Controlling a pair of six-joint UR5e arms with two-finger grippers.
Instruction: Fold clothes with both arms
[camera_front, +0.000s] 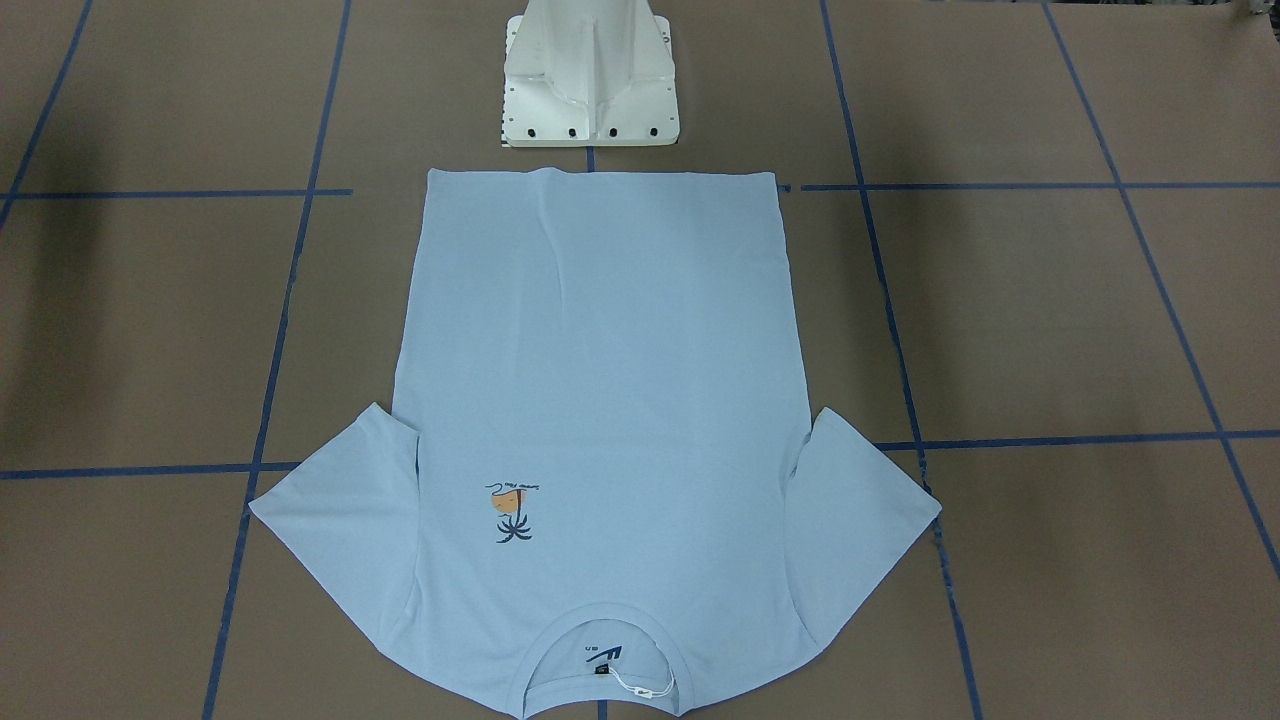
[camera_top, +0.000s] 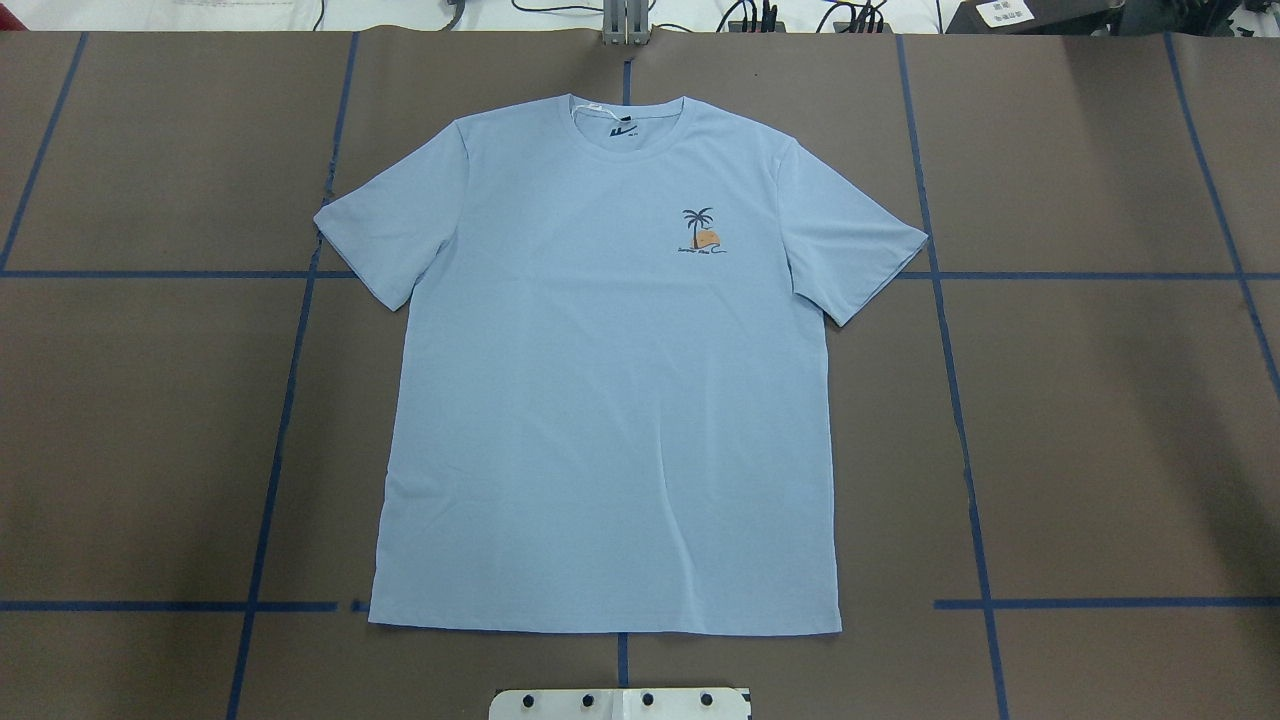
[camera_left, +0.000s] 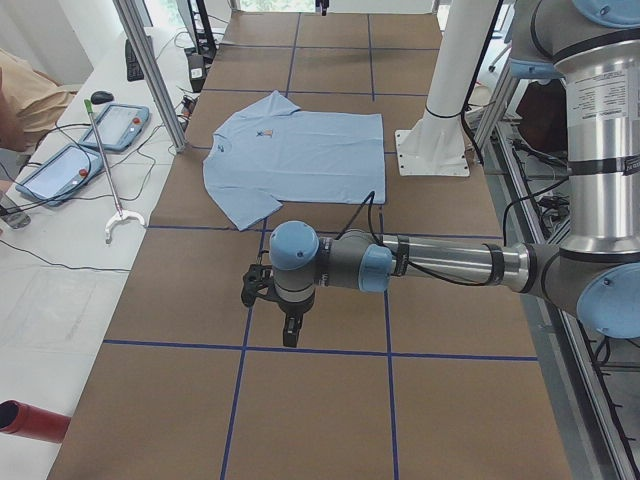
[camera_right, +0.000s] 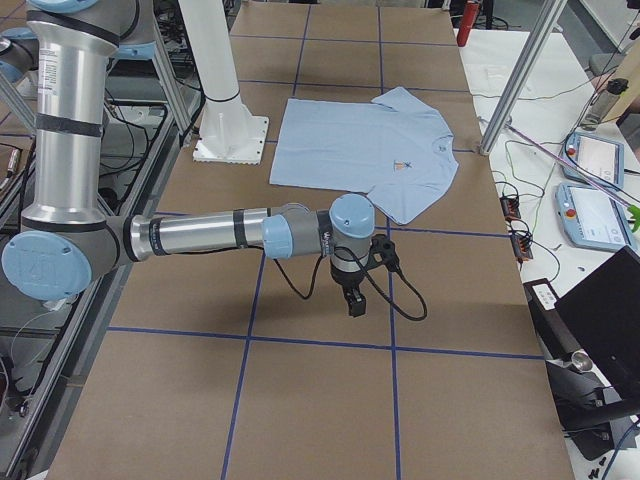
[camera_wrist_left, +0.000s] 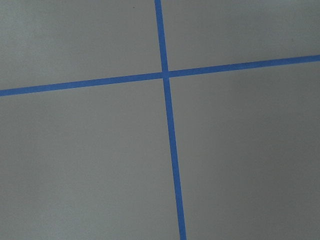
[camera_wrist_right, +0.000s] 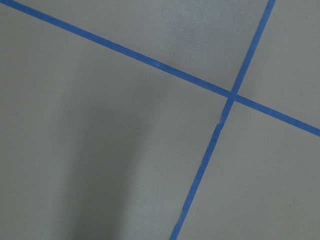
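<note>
Seen from across the table, the light blue T-shirt (camera_front: 600, 380) lies flat and face up on the brown table (camera_front: 1050, 320), its hem near the white pedestal base (camera_front: 590, 90) and its sleeves spread; the collar (camera_front: 600, 612) is partly cut off by the lower edge and the pedestal by the upper one; the chest print (camera_front: 512, 510) is too small to read. From overhead the whole shirt shows, centred among blue tape lines (camera_top: 1100, 603), with only a strip of the base at the bottom edge. From the table's left end the left arm (camera_left: 450, 265) reaches low over bare table, its left gripper (camera_left: 289, 335) pointing down, well apart from the shirt; I cannot tell whether its fingers are spread or closed. From the right end the right arm (camera_right: 200, 233) and right gripper (camera_right: 354, 303) are posed alike, the finger gap equally unclear. Both wrist views show only table and crossed tape.
</note>
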